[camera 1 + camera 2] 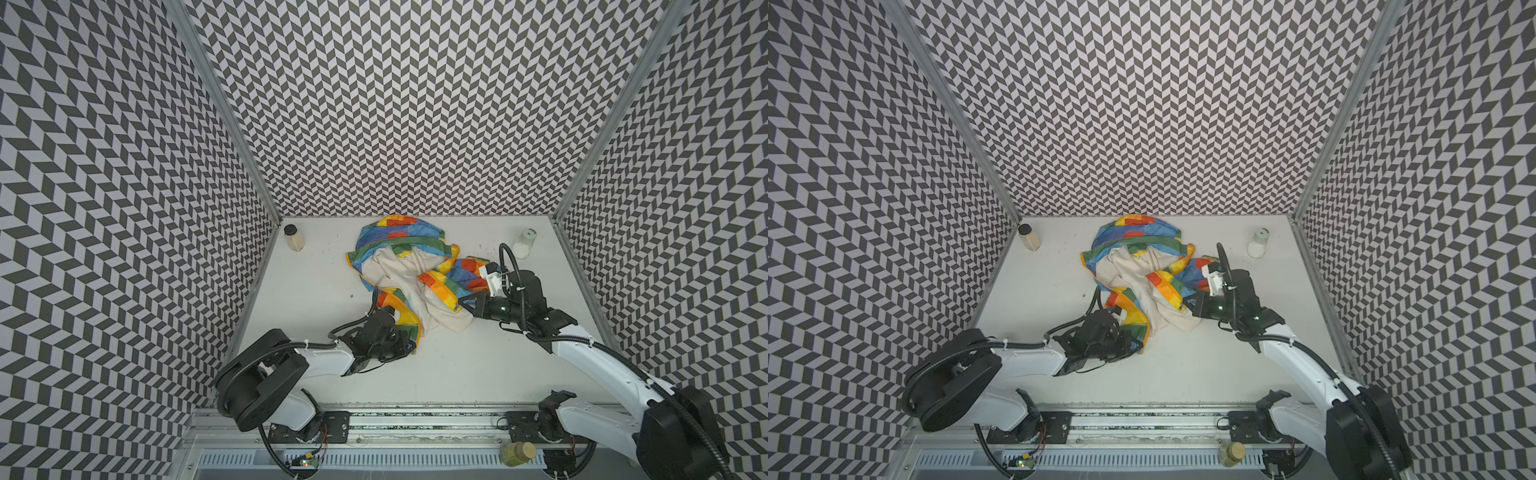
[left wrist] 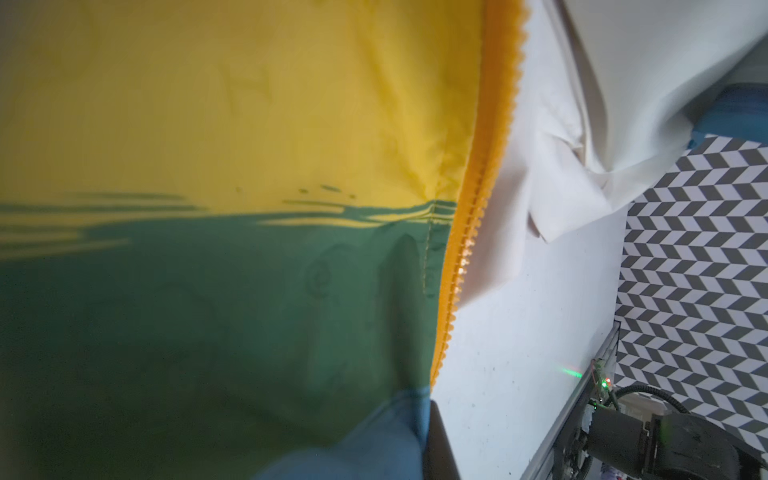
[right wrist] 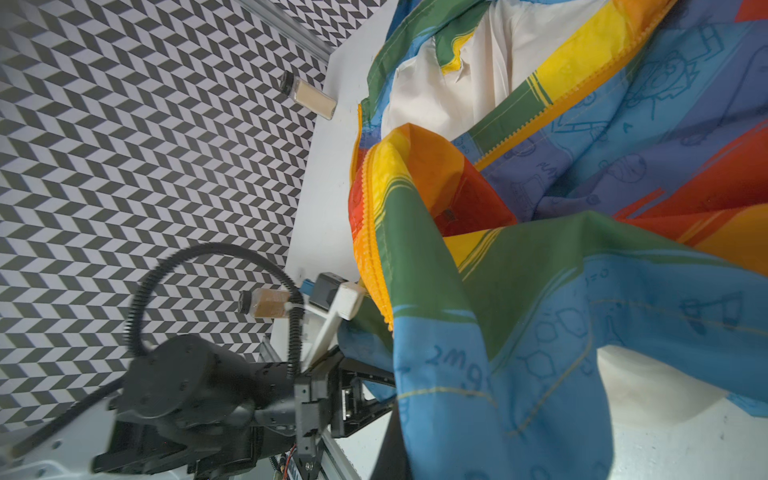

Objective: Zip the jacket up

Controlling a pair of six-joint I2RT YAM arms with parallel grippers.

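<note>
1. The jacket lies in a crumpled heap on the desk, toward the back.
2. It is open. Its cream lining shows, and the two sides are apart.
3. The orange zipper strip has bare teeth, joined to nothing.
4. The left tool is clenched on the jacket's near corner.
5. The right tool is clenched on the other side's cloth.
6. I think no zipping is done yet. The sides must be lined up, joined and zipped.
</note>
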